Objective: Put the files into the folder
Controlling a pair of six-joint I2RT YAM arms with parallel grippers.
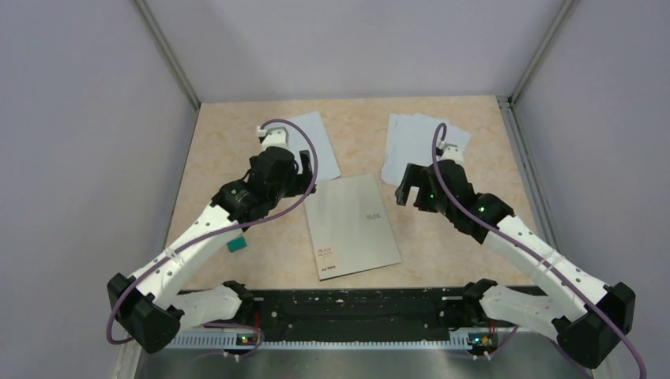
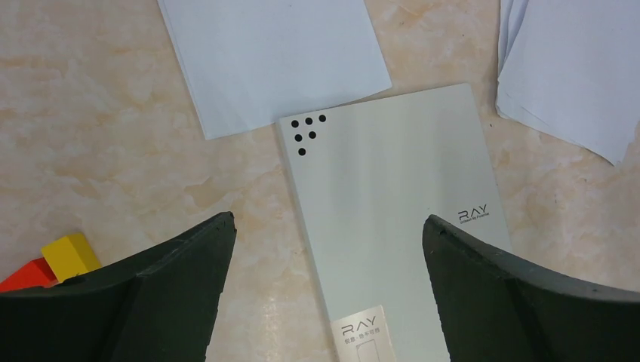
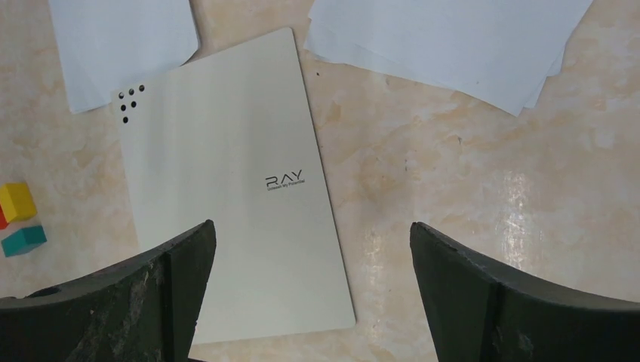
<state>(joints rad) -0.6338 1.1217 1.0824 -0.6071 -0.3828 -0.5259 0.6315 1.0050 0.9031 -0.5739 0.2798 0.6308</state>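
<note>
The folder (image 1: 351,226) lies closed and flat in the middle of the table, silver-grey with small dark lettering. It shows in the left wrist view (image 2: 392,204) and the right wrist view (image 3: 226,188). White files lie in two places: one sheet (image 1: 316,142) at the back left, partly under my left arm, and a fanned stack (image 1: 419,142) at the back right. My left gripper (image 1: 304,185) is open and empty above the folder's far left corner. My right gripper (image 1: 409,189) is open and empty above the table, just right of the folder's far edge.
A small teal block (image 1: 235,245) lies left of the folder; yellow (image 2: 69,255) and orange (image 2: 23,275) blocks show beside it in the left wrist view. Grey walls close in the back and sides. A black rail (image 1: 355,312) runs along the near edge.
</note>
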